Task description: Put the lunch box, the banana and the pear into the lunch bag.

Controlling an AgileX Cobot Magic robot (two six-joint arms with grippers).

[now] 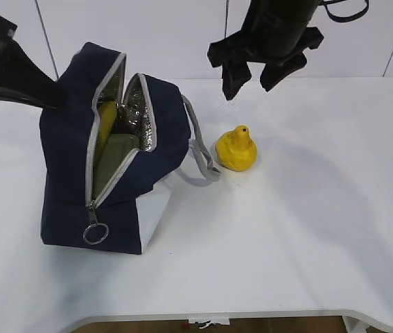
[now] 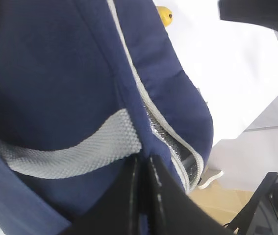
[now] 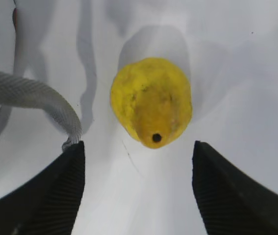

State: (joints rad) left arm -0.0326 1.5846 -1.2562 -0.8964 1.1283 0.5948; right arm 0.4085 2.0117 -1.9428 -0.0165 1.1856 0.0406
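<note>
- Two things, the banana [image 1: 107,119] and the lunch box [image 1: 114,163], already sit inside the lunch bag [image 1: 64,166].
- The pear [image 1: 236,148] waits on the table [image 1: 307,229]; the right gripper [image 1: 254,78] hangs spread above it.
- The left gripper [image 2: 141,196] is pinching the bag's edge.

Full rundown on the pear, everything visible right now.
The pear is small, squat, yellow-orange, with a matte, slightly blotchy skin and a short stubby top ending in a dark spot. It stands upright on the white table, just right of the lunch bag, close to the bag's grey handle loop but apparently not touching it. Nothing holds it: the right hand hovers above with jaws open, and in the right wrist view the pear sits centred between its fingers.
</note>
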